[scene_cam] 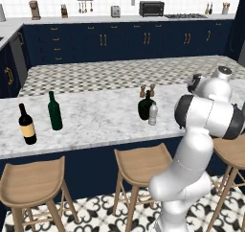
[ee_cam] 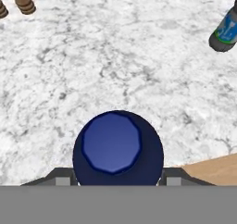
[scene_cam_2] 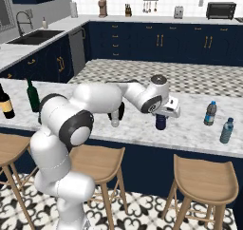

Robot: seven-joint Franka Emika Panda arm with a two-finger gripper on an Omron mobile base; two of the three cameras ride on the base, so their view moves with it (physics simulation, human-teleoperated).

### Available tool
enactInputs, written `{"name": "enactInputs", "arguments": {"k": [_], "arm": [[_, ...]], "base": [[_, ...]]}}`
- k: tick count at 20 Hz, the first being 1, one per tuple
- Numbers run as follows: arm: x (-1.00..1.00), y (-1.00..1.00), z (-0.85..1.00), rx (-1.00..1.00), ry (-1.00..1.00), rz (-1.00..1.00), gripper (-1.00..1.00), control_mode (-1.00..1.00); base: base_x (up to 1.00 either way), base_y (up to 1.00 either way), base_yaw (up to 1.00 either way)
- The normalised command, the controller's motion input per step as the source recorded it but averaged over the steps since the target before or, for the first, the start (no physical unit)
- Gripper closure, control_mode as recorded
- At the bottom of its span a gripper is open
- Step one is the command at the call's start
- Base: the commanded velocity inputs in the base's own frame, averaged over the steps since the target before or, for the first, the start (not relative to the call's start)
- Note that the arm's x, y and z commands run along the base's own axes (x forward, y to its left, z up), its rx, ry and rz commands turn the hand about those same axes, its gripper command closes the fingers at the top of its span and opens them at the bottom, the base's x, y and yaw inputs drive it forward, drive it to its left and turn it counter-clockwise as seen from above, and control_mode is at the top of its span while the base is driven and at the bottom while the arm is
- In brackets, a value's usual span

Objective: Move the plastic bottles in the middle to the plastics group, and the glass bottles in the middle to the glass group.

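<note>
Two dark fingertips [ee_cam: 60, 177] flank the navy bottle [ee_cam: 118, 146] in the hand view, one at its 9 o'clock and one at its 3 o'clock, so the jaws [scene_cam_2: 161, 116] are open around it. From the right base camera the navy bottle [scene_cam_2: 161, 122] stands upright on the marble desk [scene_cam_2: 190, 129] directly beneath the hand, its base appearing to touch the stone.

At 9 o'clock from it in that view, partly behind the forearm, stand the squat dark glass bottle [scene_cam_2: 116, 111] and the clear grey bottle [scene_cam_2: 114, 120], close together; the left base camera shows the squat bottle [scene_cam: 145, 107] with the white-capped grey bottle [scene_cam: 153, 113] just beside it at 4 o'clock, and two small wooden shakers [scene_cam: 147, 89] just behind them.

At 3 o'clock from the hand, well apart, is the blue-labelled bottle [scene_cam_2: 210, 113], and beyond it at 4 o'clock the teal bottle [scene_cam_2: 227, 130], nearer the desk's front edge. In the hand view the blue-labelled bottle [ee_cam: 225, 31] sits at 2 o'clock.

Far off at 9 o'clock stand the green wine bottle [scene_cam: 54, 111] and the tan-labelled wine bottle [scene_cam: 27, 124], both upright. Wooden stools [scene_cam_2: 204, 179] line the desk's front.
</note>
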Motion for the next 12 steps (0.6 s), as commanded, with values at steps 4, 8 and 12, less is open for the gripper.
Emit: {"name": "enactInputs", "arguments": {"k": [4,8,12], "arm": [[0.01,-0.73,0.11,0.00,-0.05,0.00,1.00,-1.00],[0.00,-0.62,0.06,0.00,-0.04,0.00,1.00,-1.00],[0.01,-0.48,0.00,-0.01,-0.05,0.00,1.00,-1.00]], "base": [[0.00,0.00,0.00],[0.00,0.00,0.00],[0.00,0.00,0.00]]}}
